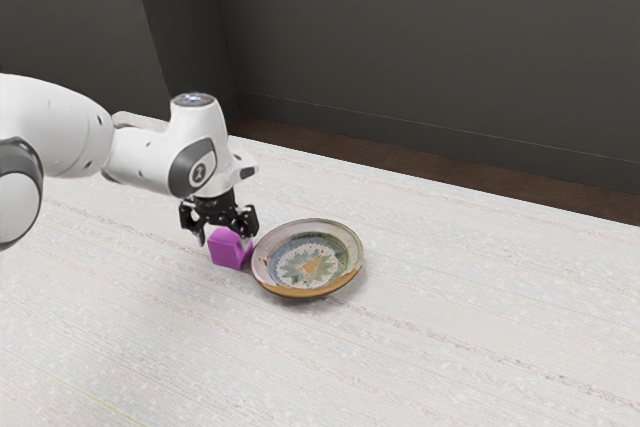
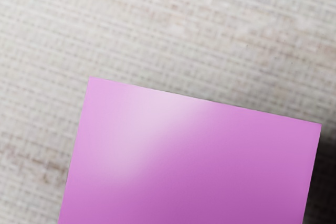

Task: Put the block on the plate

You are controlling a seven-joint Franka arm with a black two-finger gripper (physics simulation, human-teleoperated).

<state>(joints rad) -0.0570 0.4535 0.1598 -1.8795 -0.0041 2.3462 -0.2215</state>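
My gripper (image 1: 224,236) is low over the magenta block (image 1: 229,250) in the exterior view, pointing down with its fingers spread open around the block's upper part. In the wrist view the block (image 2: 191,166) appears large, just under the hand. The block rests on the table beside the plate (image 1: 308,258), on the plate's left side in the exterior view. This plate is round and shallow, with a patterned centre and a brown rim edge.
The pale, streaked tabletop (image 1: 450,327) extends around the block and plate. Its far edge runs in front of a dark wall (image 1: 430,47). The arm comes in from the exterior view's left, above the table.
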